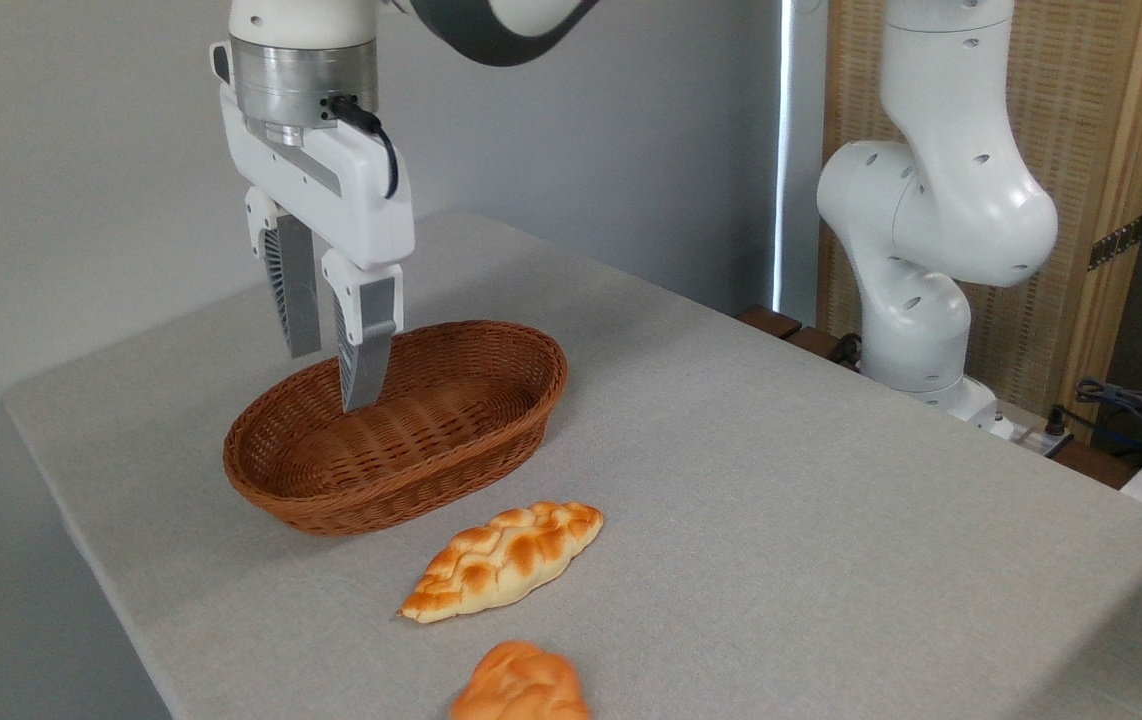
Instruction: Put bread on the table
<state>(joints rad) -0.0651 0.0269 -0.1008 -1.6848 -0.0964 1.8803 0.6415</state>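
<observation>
The bread lies on the table; the end effector hangs spread and empty-fingered above the basket.

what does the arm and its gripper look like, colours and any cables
The arm is glossy white with rounded joints, small dark dimples and a dark grey band near the wrist. A silver metal ring sits above the white gripper, whose two fingers are grey and ribbed. A black cable plugs into the ring.
</observation>
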